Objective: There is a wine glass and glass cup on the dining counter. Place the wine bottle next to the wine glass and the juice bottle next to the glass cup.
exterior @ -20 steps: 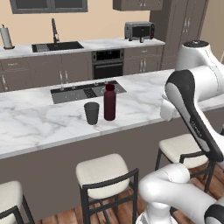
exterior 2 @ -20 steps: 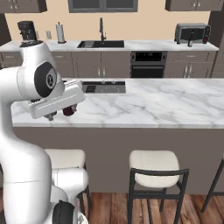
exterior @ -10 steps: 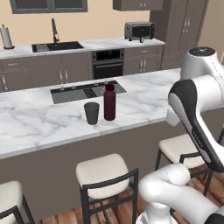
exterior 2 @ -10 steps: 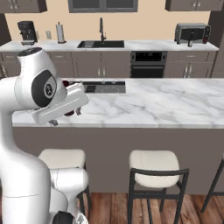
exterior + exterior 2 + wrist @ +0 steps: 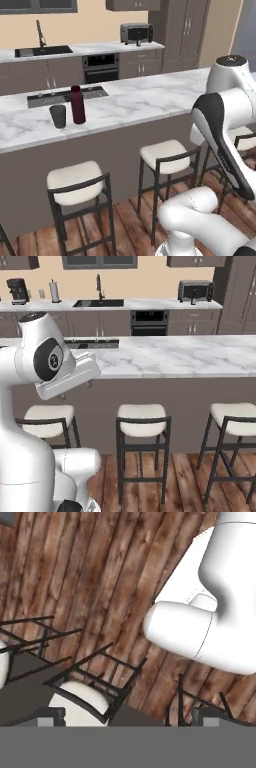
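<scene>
Marble dining counter (image 5: pixel 150 102) edge above stools (image 5: pixel 75 177); gripper (image 5: pixel 127 719) state unclear, over wooden floor (image 5: pixel 100 577).

1. The dining counter (image 5: pixel 130 107) is cut off at the left edge of the left base view; its right end is hidden behind the arm.
2. In the right base view, the arm hides the left part of the dining counter (image 5: pixel 175 358).
3. The glass (image 5: pixel 58 116) beside the dark red bottle (image 5: pixel 77 104) is a plain cup with no stem.
4. Stools (image 5: pixel 80 704) in the hand view are cut off at the bottom.
</scene>
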